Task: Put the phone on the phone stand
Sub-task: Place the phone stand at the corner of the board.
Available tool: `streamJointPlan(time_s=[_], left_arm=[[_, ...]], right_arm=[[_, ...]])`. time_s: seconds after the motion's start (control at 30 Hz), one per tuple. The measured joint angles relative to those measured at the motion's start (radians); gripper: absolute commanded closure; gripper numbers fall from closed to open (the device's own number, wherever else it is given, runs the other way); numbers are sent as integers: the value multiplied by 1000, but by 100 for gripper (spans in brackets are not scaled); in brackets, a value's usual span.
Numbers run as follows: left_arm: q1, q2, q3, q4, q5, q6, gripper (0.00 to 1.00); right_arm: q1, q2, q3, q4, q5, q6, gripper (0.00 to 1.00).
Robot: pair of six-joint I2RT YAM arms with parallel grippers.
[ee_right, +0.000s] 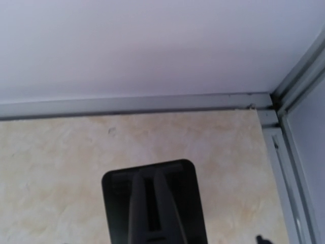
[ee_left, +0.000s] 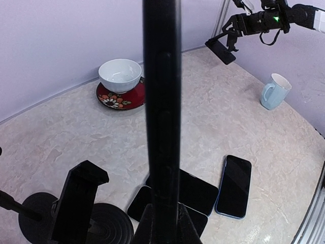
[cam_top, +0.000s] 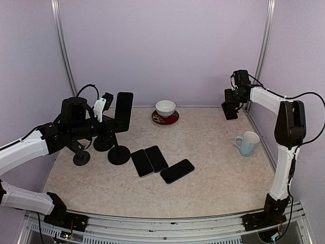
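My left gripper is shut on a black phone and holds it upright above the black phone stands. In the left wrist view this phone is edge-on between the fingers of my left gripper, and an empty stand clamp rises just left of it. Three more phones lie flat on the table to the right of the stands. My right gripper is at the back right corner, shut on another black phone, which it holds off the table.
A white bowl sits on a red patterned saucer at the back centre. A pale blue mug stands near the right wall. Two more round stand bases are left of the first stand. Walls enclose the table.
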Motion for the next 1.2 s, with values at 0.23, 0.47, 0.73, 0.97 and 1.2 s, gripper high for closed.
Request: streamJointPlan(time_s=[0.23, 0.47, 0.73, 0.97, 1.2], left_arm=[[14, 4, 0, 0, 6, -4, 100], [20, 9, -2, 10, 10, -6, 100], [31, 11, -3, 17, 13, -8, 100], [37, 13, -3, 21, 18, -10, 100], [39, 13, -3, 21, 21, -10, 100]], right_arm=[[-10, 108, 125, -6, -2, -16, 46], [-19, 171, 188, -14, -10, -9, 46], [-22, 224, 206, -31, -14, 24, 46], [-22, 249, 225, -43, -11, 60, 46], [-22, 277, 251, -53, 8, 85, 45]])
